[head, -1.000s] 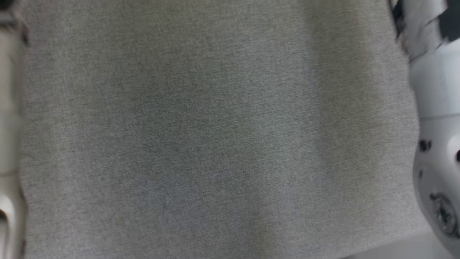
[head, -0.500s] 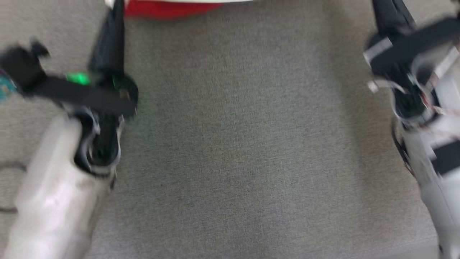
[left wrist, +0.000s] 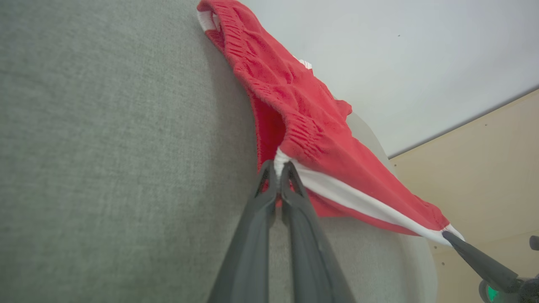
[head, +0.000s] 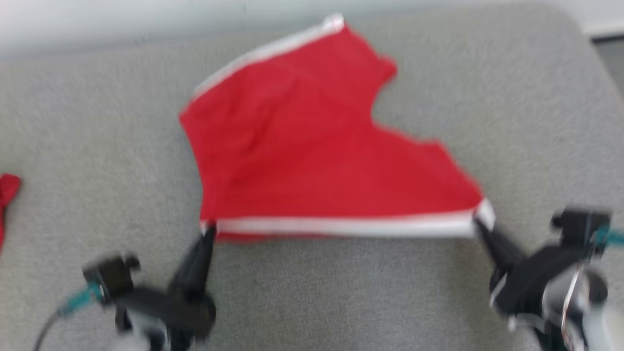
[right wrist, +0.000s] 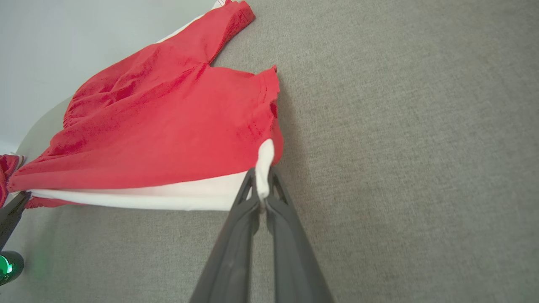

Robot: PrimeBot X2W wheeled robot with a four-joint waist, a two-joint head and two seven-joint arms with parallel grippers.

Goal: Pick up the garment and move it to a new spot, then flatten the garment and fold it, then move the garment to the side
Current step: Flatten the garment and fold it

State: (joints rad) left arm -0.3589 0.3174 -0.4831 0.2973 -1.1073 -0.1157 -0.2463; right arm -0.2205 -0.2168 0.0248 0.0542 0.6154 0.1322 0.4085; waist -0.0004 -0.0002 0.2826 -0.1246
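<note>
garment (head: 312,156): red shorts, held by the near hem, a white band (head: 341,225) pulled straight between the two pincers over the near half of the grey cushion (head: 341,287). the left gripper (head: 208,233) is clamped narrow on the band's left end, and the left wrist view shows white cloth pinched right at its tips (left wrist: 278,176). the right gripper (head: 480,225) is clamped just as narrow on the right end, with a fold of band standing up between its tips (right wrist: 262,185). holding both corners this way seems meant to keep the cloth spread and taut, so it can be dragged or laid down flat rather than in a heap.

beyond the band the red body slopes away, and the band looks lifted a little off the cushion while the rest trails on it. a notch (head: 380,107) splits the two legs on the right. the far leg, edged in white, reaches nearly to the cushion's far edge by the pale wall (head: 146,19).

another red cloth (head: 7,190) lies at the cushion's left edge, well apart.

the flattening looks under way, with folding not yet begun.
</note>
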